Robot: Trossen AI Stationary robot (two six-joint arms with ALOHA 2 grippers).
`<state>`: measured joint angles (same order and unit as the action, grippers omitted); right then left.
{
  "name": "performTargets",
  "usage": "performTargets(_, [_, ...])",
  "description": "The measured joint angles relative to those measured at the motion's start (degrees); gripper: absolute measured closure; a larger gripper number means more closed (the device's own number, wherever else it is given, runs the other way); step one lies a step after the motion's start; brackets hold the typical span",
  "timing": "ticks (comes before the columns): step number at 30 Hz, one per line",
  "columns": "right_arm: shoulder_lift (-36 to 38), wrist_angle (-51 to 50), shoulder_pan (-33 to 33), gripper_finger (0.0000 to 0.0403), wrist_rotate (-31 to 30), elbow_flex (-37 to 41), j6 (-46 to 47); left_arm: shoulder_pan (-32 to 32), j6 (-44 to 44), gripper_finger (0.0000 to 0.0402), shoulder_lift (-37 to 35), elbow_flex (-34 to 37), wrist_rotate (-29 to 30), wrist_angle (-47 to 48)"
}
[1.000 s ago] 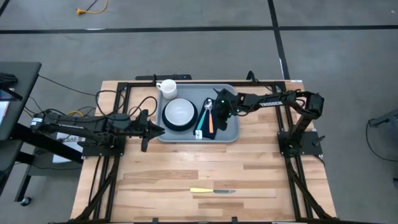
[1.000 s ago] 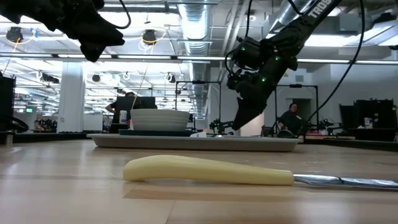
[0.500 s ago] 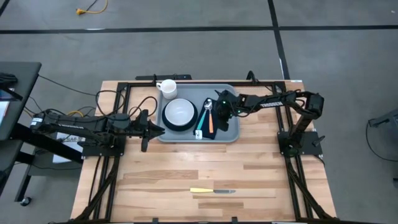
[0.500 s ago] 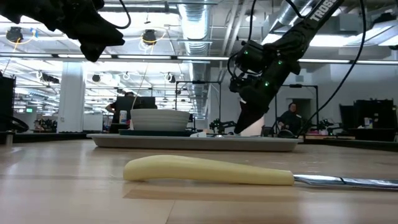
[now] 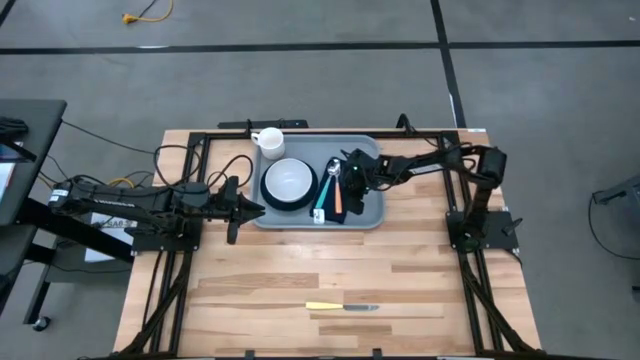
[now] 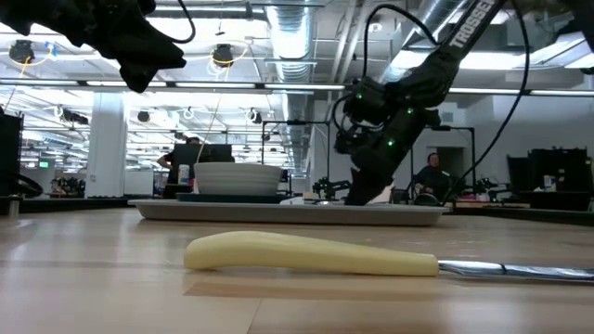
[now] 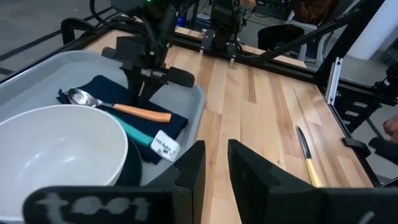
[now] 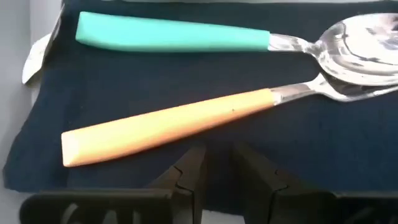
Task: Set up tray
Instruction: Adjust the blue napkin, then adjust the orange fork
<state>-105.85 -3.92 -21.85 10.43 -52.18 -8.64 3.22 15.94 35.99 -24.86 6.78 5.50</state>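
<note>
Resting near the far edge of the bench, the tray carries a white bowl on a dark plate, a white mug in its far left corner, and a navy napkin toward its right side. On the napkin lie 2 utensils side by side, an orange-handled spoon and a teal-handled one, with a white tag at the napkin's edge. The right gripper hangs low over the napkin just beside the orange handle, its 2 fingers nearly pressed together with only a slim gap, pinching nothing. The left gripper hovers above the bench just off the tray's left rim, fingers likewise close together and empty. A yellow-handled knife lies alone near the near edge of the bench, well apart from the tray.
</note>
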Motion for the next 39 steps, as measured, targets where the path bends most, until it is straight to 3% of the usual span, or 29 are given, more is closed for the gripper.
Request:
performTargets(6, [-0.35,0.34,0.01,0.0333,-0.08,-0.09,0.02,0.00,0.02,0.0345,0.01,0.00,-0.08,0.15])
performTargets(18, [4.63,-11.93,-3.16,0.0333,0.35,0.30,-5.08,0.00,-0.07,0.0345,0.00,0.00,-0.08,0.16])
performTargets(39, [5.24,-15.33,-9.48,0.0333,-1.86,-3.39,-10.97,0.00,-0.07,0.0345,0.02,0.00,-0.12,0.17])
